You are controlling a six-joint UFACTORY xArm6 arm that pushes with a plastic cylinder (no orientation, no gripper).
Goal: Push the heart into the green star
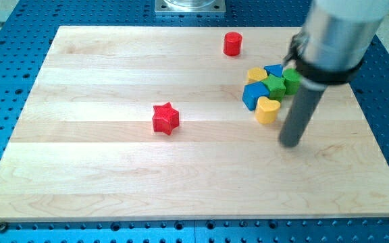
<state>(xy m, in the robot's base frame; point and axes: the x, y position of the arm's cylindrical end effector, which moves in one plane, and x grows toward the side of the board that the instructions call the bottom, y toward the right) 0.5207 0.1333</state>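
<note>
Pointing toward the view's bottom — yellow heart, touching green star.

Bright, even overhead light on the wooden board; blocks cast faint, short shadows. The arm's pale upper housing is blurred, the blocks fairly sharp.

A pale grey cylinder, ringed by a black collar, ends in my tip, dark grey.
</note>
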